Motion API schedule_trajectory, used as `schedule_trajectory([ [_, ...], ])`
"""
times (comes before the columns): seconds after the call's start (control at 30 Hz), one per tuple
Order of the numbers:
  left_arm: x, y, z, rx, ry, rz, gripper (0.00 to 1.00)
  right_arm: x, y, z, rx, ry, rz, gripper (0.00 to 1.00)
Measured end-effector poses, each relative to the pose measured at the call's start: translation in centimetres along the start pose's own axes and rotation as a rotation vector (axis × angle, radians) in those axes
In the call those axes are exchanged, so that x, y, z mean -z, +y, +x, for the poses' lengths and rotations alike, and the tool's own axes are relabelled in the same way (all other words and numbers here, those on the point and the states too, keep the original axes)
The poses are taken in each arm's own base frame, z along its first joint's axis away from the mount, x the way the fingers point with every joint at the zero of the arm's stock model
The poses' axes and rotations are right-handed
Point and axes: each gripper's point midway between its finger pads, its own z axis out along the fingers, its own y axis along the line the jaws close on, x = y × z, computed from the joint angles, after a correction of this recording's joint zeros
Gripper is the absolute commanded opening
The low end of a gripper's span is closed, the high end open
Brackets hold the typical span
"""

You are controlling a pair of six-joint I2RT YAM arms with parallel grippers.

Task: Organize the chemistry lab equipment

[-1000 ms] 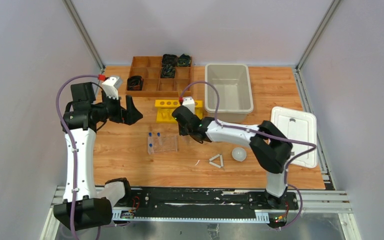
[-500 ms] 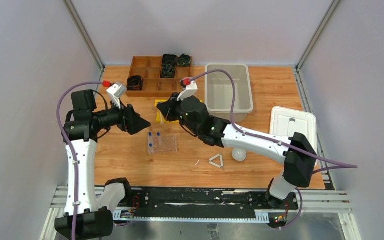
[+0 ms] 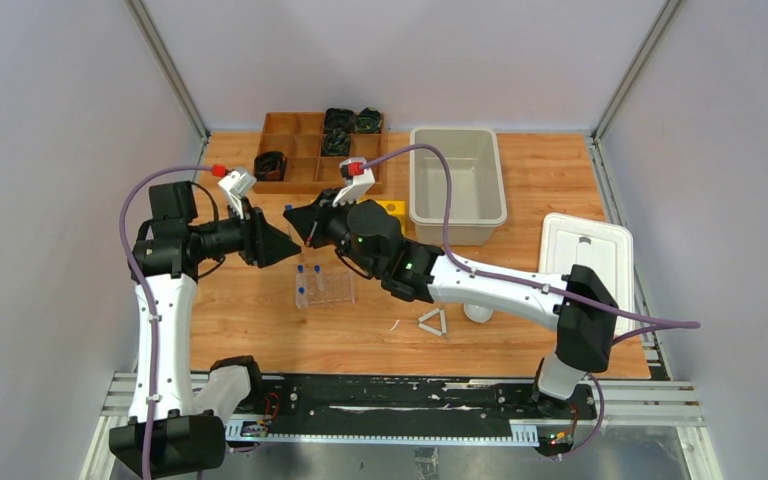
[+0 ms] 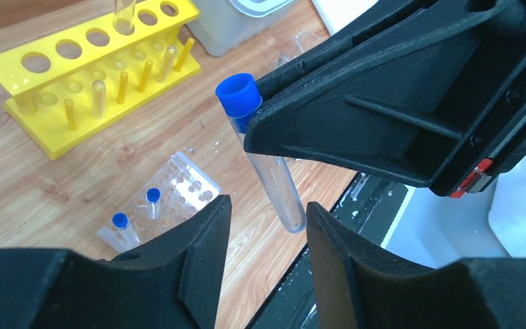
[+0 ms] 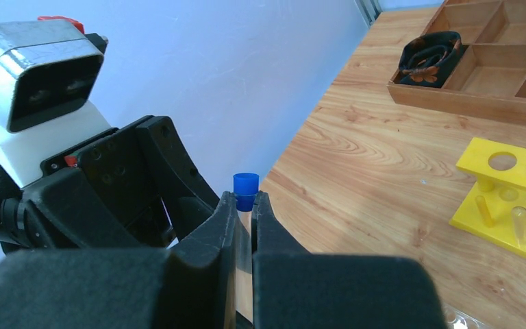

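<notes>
My right gripper (image 5: 244,207) is clamped just under the blue cap of a tube (image 4: 274,178), in the air at 11 o'clock from the clear rack (image 3: 325,288). My left gripper (image 4: 266,226) stands apart around its lower end. If I release before left pinches, the tube may drop and crack.

My right gripper (image 3: 298,218) and its blue-capped tube (image 4: 274,185) block my left gripper (image 3: 285,245) dead ahead. Plenty of bare table (image 3: 250,320) left of the clear rack (image 3: 326,288), though.
</notes>
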Motion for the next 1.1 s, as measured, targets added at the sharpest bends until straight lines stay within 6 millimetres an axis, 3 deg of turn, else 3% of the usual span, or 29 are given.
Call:
schedule_trajectory([
  [0.23, -0.2, 0.1, 0.1, 0.020, 0.008, 0.014, 0.24, -0.4, 0.1, 0.2, 0.003, -0.009, -0.008, 0.03],
  [0.47, -0.3, 1.0, 0.5, 0.033, 0.023, -0.018, 0.01, -0.7, 0.5, 0.4, 0.004, 0.005, -0.022, 0.43],
  [0.57, -0.3, 1.1, 0.5, 0.008, 0.024, -0.022, 0.00, -0.7, 0.9, 0.6, 0.013, 0.061, -0.016, 0.49],
  [0.7, -0.1, 1.4, 0.4, -0.052, 0.021, -0.040, 0.00, -1.2, 1.0, 0.1, 0.042, 0.159, 0.010, 0.50],
  [0.9, 0.2, 1.4, 1.0, -0.128, 0.021, -0.059, 0.00, -0.5, -1.4, 1.3, 0.074, 0.281, 0.045, 0.46],
  [1.1, 0.4, 1.1, 1.0, -0.169, 0.015, -0.063, 0.00, 0.1, -0.4, 1.5, 0.089, 0.344, -0.004, 0.38],
])
